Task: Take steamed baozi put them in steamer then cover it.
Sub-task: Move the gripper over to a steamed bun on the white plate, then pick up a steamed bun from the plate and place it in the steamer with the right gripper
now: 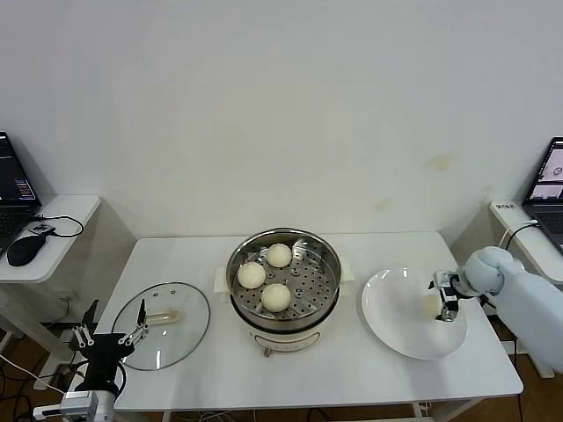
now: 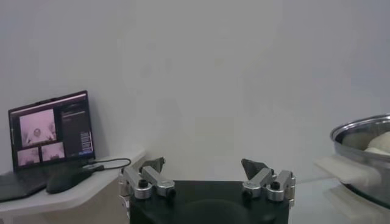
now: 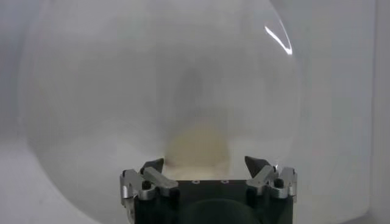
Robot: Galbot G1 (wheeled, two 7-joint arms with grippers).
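Observation:
The steamer [image 1: 283, 232] stands mid-table with three baozi on its perforated tray [image 1: 279, 255] [image 1: 252, 275] [image 1: 275, 297]. A fourth baozi [image 1: 430, 305] lies on the white plate [image 1: 396, 330] at the right. My right gripper [image 1: 444, 303] is low over the plate, open, with that baozi [image 3: 198, 143] between its spread fingers and no grip showing. The flat glass lid [image 1: 180, 341] lies on the table to the left of the steamer. My left gripper [image 1: 110, 334] waits open and empty off the table's front left corner; in its wrist view the steamer's rim [image 2: 359, 131] shows.
A side table at the left holds a laptop [image 1: 13, 198] and a black mouse [image 1: 25, 249]. Another laptop [image 1: 550, 189] stands on a shelf at the right. The wall runs close behind the table.

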